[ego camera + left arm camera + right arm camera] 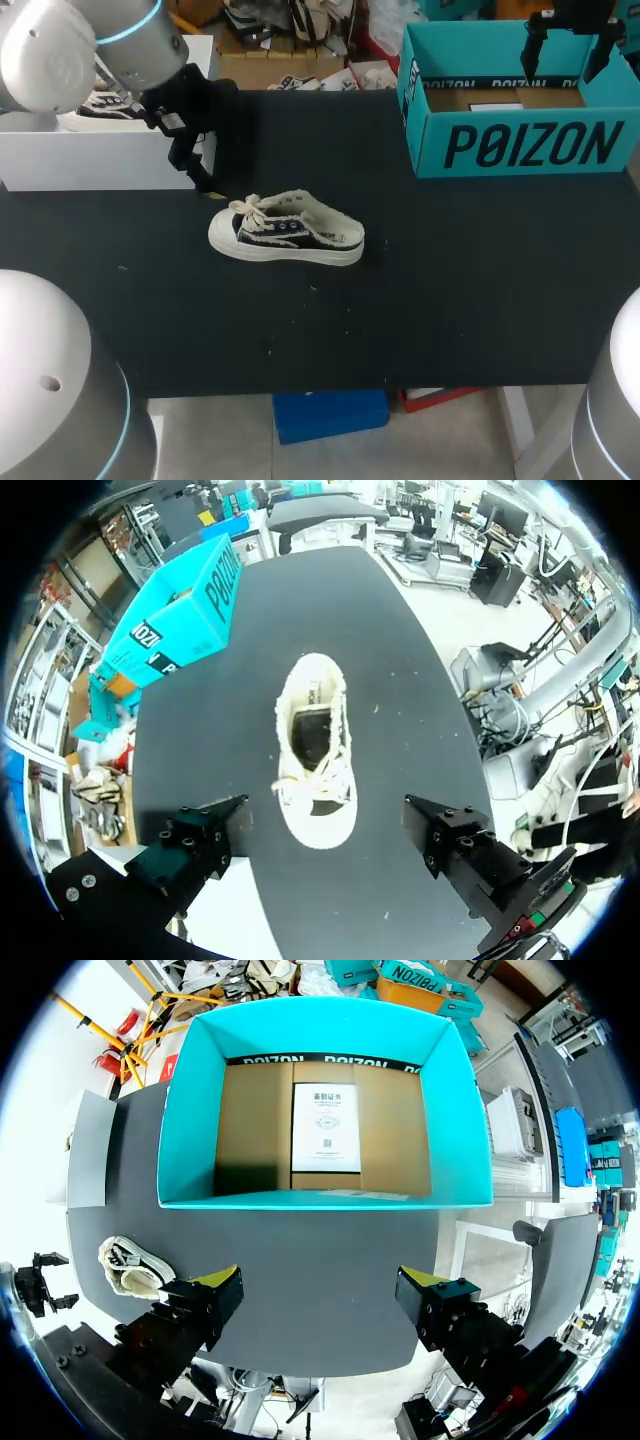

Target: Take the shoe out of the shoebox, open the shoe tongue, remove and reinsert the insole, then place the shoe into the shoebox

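Head view shows the left arm coming in from the far left corner, with its left claw point(200, 170) pointing down at the counter point(450, 290) just beside the toe of the shoe point(285, 235). The yellow tip is near the laces, but I cannot tell if it touches them. In the left wrist view the left claw point(325, 805) is wide open. Its 2 fingers stand on either side of the toe of the shoe point(315, 750), apart from it, and nothing is gripped between them.

The right claw point(567, 50) hangs over the shoebox point(530, 145) at the far right of the counter. In the right wrist view the right claw point(318, 1280) is also open and holds nothing. It looks straight down into the shoebox point(190, 1110).

The shoe stands upright on its sole, near the middle of the counter and well apart from the shoebox. Its toe points toward the left arm and its heel toward the right side. It is a low sneaker with a white sole, a cream upper with a dark pattern on the side, cream laces and a frayed edge around the opening. Seen from the left wrist view, the inside looks dark and the laces lie loosely over the front.

The shoebox is turquoise, open at the top, with a brown cardboard floor and 1 white sheet point(325, 1125) lying flat in it. A white box point(100, 155) stands on the far left of the counter, behind the left claw.
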Motion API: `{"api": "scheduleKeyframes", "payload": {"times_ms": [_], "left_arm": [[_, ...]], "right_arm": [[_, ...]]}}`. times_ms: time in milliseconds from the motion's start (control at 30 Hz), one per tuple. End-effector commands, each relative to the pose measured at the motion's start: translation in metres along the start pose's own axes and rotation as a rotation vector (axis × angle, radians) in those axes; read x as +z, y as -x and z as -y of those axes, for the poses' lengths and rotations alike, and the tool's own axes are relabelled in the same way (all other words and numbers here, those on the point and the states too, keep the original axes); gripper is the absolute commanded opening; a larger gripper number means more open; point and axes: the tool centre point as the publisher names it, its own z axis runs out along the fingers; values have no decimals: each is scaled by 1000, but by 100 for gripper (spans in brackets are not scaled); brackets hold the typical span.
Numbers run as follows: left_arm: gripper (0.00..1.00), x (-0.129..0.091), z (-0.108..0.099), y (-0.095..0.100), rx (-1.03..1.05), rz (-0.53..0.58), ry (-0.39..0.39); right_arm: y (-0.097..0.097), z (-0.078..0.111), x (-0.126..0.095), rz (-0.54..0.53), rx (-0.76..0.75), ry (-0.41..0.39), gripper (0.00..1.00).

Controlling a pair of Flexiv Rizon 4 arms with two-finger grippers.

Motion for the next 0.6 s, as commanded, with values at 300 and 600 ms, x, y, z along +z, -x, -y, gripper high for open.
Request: {"api": "scheduleKeyframes", "payload": {"times_ms": [300, 600], "left_arm": [[100, -4, -21, -6, -33, 79, -45], [100, -4, -21, -6, -33, 79, -45]], "right_arm": [[0, 0, 0, 0, 0, 0, 100], [0, 0, 0, 0, 0, 0, 100]]}}
